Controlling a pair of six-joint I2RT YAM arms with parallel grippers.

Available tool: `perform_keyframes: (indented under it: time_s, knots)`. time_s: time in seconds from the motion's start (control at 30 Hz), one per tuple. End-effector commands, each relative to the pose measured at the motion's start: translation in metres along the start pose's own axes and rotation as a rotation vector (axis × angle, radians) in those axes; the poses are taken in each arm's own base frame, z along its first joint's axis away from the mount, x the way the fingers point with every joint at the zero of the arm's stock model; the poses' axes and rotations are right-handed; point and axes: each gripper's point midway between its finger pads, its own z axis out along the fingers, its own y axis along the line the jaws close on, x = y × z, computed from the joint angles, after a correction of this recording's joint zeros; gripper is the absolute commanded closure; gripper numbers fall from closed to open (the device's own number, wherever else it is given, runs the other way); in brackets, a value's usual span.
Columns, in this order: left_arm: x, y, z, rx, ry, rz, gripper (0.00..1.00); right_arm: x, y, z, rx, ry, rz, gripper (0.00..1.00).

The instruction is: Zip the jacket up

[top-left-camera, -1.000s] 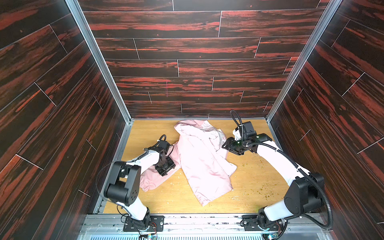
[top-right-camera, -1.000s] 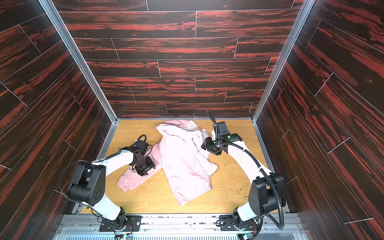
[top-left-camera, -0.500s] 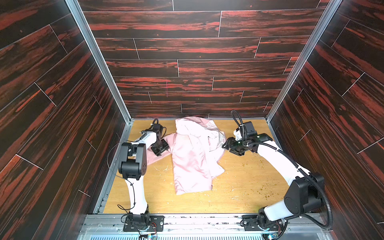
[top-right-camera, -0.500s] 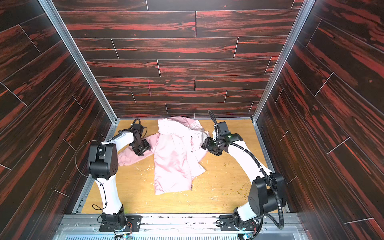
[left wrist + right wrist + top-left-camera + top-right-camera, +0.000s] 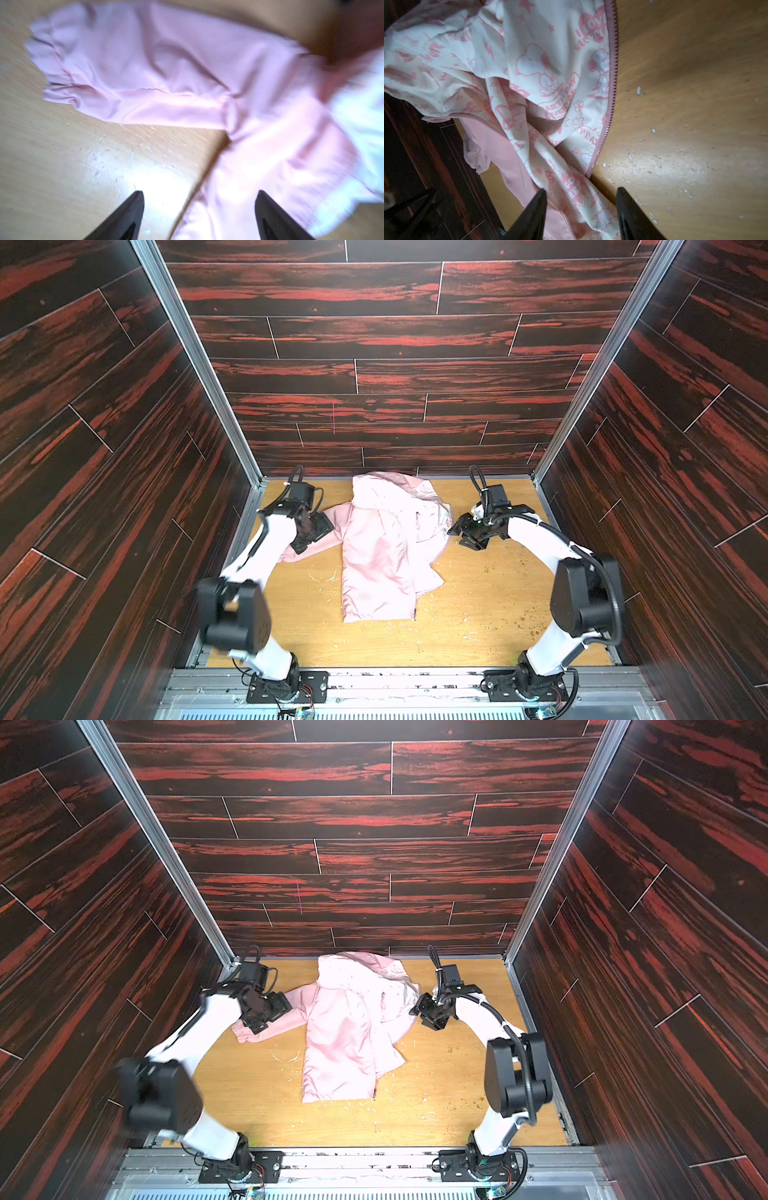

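The light pink jacket (image 5: 382,556) (image 5: 338,1040) lies crumpled on the wooden table, hem toward the front, one sleeve (image 5: 328,539) stretched out to the left. My left gripper (image 5: 316,531) (image 5: 272,1013) hovers over that sleeve, open and empty. In the blurred left wrist view, the left gripper (image 5: 200,196) has wide jaws above bare table and the jacket's edge (image 5: 259,166). My right gripper (image 5: 460,529) (image 5: 580,190) is open at the jacket's right edge, straddling the printed lining (image 5: 550,72). The unzipped zipper teeth (image 5: 611,83) run along that edge.
Dark red wood-grain walls (image 5: 374,439) close in the table (image 5: 478,614) on three sides, and the jacket's collar end lies near the back wall. Pale crumbs and scratches (image 5: 324,576) dot the tabletop. A metal rail (image 5: 415,680) carrying both arm bases runs along the front.
The left gripper dragged the sleeve back and left, pulling the jacket body straighter, and has now opened wide and let go. The left arm's elbow swung forward. The right gripper stayed put.
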Motion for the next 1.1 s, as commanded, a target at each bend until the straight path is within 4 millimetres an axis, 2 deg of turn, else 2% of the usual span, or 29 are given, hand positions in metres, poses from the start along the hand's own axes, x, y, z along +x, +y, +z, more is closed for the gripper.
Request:
perform_keyframes:
  time_s: [0.0,0.17,0.27,0.33,0.43,0.57,0.7,0.87,1.07]
  knots:
    - [0.044,-0.038,-0.022,0.056,-0.003,0.247,0.13,-0.006,0.001,0.022,-0.022,0.039,0.035,0.46]
    - [0.126,-0.107,-0.020,0.104,0.079,0.635,0.13,-0.008,-0.006,0.035,-0.030,0.081,0.073,0.47]
    - [0.170,-0.144,-0.012,0.113,0.117,0.824,0.13,-0.012,-0.019,0.028,-0.046,0.076,0.117,0.46]
    - [0.195,-0.166,-0.009,0.134,0.132,0.920,0.13,-0.017,-0.034,0.019,-0.051,0.064,0.157,0.45]
    - [0.235,-0.193,0.014,0.139,0.192,1.023,0.12,-0.019,-0.059,0.004,-0.050,0.048,0.210,0.44]
    - [0.269,-0.218,0.044,0.112,0.248,1.094,0.10,-0.017,-0.084,-0.015,-0.048,0.023,0.250,0.43]
    - [0.283,-0.228,0.077,0.036,0.280,1.098,0.10,-0.009,-0.095,-0.027,-0.044,0.009,0.258,0.42]
    - [0.290,-0.216,0.107,-0.107,0.306,1.144,0.10,0.000,-0.103,-0.033,-0.047,0.010,0.275,0.42]
    - [0.279,-0.181,0.100,-0.270,0.329,1.185,0.10,0.001,-0.108,-0.035,-0.047,0.002,0.278,0.42]
